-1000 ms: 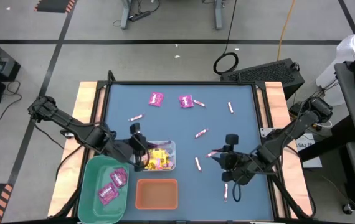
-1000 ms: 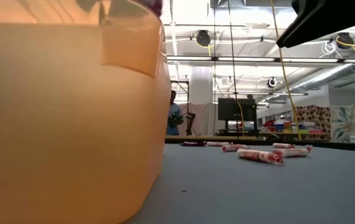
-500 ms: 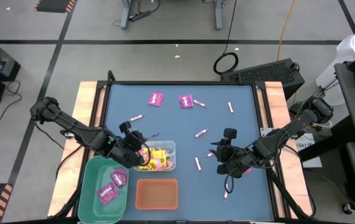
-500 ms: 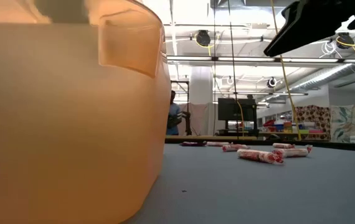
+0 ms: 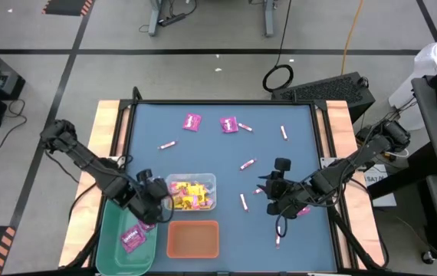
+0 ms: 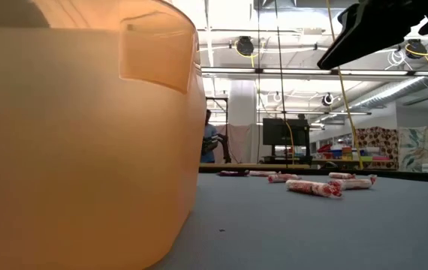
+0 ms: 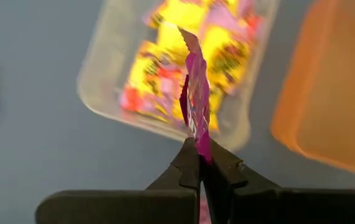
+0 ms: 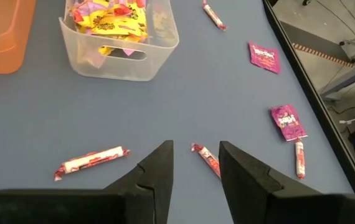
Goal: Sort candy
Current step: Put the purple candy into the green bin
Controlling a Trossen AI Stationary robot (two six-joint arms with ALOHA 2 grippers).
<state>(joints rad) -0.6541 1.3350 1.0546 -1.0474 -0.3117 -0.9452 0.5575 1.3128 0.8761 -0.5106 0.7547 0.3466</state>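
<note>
My left gripper (image 5: 156,202) hangs at the green bin's (image 5: 112,230) corner nearest the clear bin (image 5: 203,182), shut on a magenta candy packet (image 7: 197,99) that stands up between its fingertips. The green bin holds magenta packets (image 5: 130,239); the clear bin holds yellow packets (image 8: 108,18). My right gripper (image 5: 267,192) is open and well above the mat, with a pink-and-white stick (image 8: 206,159) lying beyond its fingers (image 8: 158,172). More sticks (image 5: 247,163) and three magenta packets (image 5: 192,121) (image 5: 228,123) lie loose on the blue mat.
The orange bin (image 5: 193,239) stands at the front edge beside the green bin and fills the left of the low view (image 6: 79,135). Another stick (image 5: 278,240) lies near the front right. A person (image 6: 210,142) stands far off in the room behind the table.
My left gripper has carried the magenta packet from over the clear bin toward the green bin. The right gripper shifted slightly toward the back, then held still.
</note>
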